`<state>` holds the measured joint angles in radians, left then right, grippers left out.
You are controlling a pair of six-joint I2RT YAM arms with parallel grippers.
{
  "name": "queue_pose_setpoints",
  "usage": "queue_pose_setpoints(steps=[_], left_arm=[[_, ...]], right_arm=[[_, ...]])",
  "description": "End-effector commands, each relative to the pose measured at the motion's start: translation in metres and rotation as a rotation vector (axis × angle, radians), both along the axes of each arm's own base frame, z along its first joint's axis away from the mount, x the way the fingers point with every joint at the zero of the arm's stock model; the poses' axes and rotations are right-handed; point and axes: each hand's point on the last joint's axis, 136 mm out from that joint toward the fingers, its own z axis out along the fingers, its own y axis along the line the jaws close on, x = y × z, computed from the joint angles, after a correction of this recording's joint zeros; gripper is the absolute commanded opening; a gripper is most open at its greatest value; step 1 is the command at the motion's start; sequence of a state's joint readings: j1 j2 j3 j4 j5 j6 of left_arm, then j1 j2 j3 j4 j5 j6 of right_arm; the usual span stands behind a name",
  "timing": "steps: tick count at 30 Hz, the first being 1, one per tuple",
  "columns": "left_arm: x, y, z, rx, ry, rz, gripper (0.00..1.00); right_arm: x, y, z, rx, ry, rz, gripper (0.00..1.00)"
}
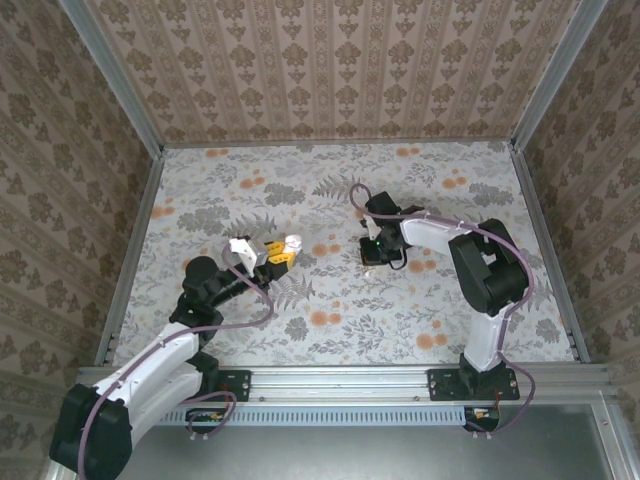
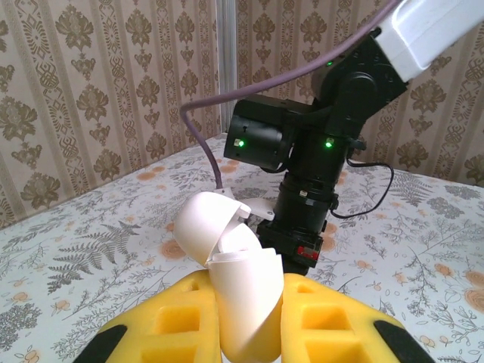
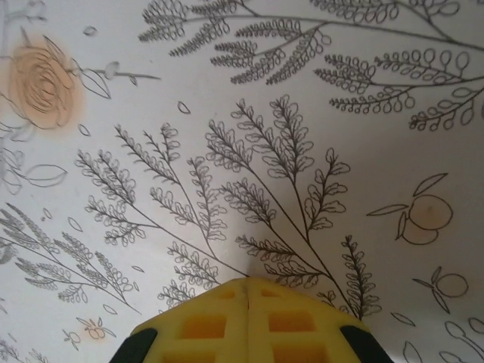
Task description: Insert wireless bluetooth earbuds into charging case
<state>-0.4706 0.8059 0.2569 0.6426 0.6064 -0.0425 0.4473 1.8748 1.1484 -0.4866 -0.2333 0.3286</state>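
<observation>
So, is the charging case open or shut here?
Open. The charging case is pinched between the left gripper's yellow fingers, and its lid is swung up and back from the body.

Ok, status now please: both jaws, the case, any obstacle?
Left jaws shut on charging case, lid open. Right jaws shut, tips pointing down at tablecloth. Right arm stands close ahead of the case.
</observation>
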Motion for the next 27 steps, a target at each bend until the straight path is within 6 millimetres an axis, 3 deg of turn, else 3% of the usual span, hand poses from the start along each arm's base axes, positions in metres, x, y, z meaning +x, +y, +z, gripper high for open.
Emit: queue_pose_setpoints(steps=[1,10,19,23,27], left_arm=[[-0.006,-0.002,0.007,-0.027,-0.021,-0.028,0.0],[-0.012,0.002,0.01,-0.039,-0.029,-0.017,0.0],[-0.013,0.002,0.012,-0.04,-0.031,-0.013,0.0],[-0.012,0.002,0.013,-0.04,-0.032,-0.012,0.0],[-0.012,0.002,0.012,-0.037,-0.026,-0.012,0.0]], right_arm=[[-0.048,-0.01,-0.019,-0.009,0.162,-0.043,0.04],[-0.085,-0.024,-0.021,-0.007,0.243,-0.185,0.04],[-0.087,-0.022,0.002,0.021,0.212,-0.236,0.06],[-0.087,-0.031,0.017,-0.015,0.183,-0.261,0.17],[-0.085,-0.039,0.038,-0.084,0.125,-0.227,0.38]])
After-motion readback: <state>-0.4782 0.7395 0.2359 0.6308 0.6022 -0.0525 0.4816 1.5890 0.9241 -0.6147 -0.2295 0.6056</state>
